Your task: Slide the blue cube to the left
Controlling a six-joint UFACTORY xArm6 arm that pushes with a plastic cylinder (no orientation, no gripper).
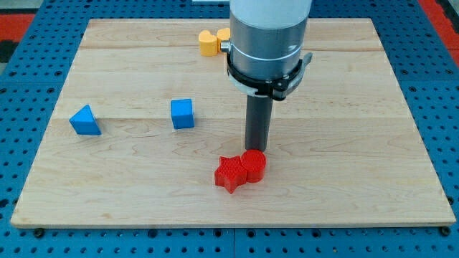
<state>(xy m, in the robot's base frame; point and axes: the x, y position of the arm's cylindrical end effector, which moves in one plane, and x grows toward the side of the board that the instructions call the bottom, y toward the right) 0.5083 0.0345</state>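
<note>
The blue cube (182, 113) sits on the wooden board (358, 179), left of the middle. A blue triangular block (85, 120) lies further to the view's left. My tip (255, 150) is the lower end of the dark rod, right of the blue cube by about a hundred pixels and apart from it. The tip stands just above a red cylinder (254, 165), touching or nearly touching its far edge. A red star-shaped block (230, 174) lies against the cylinder's left side.
A yellow-orange block (211, 41), perhaps heart-shaped, lies near the board's top edge, partly hidden behind the arm's grey body (267, 36). Blue pegboard surrounds the board.
</note>
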